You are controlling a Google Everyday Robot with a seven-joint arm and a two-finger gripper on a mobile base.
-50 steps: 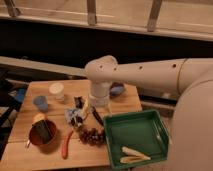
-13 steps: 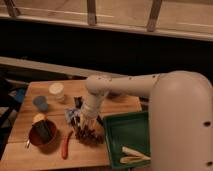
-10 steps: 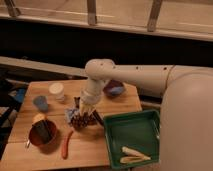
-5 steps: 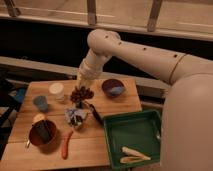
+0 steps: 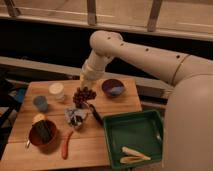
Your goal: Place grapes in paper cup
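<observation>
Just left of the gripper (image 5: 86,83), the small white cylindrical paper cup (image 5: 56,91) looks narrower than the load. An off-centre release could tip it or spill fruit onto the wooden table (image 5: 87,150). The bunch of round dark reddish-purple grapes (image 5: 84,96) hangs directly below the fingers, which look closed on its top, over the table's far middle.

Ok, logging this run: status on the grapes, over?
Pincer over mid table, shut on grapes. Paper cup close beside them, grapes not in yet. Nothing seen between.
</observation>
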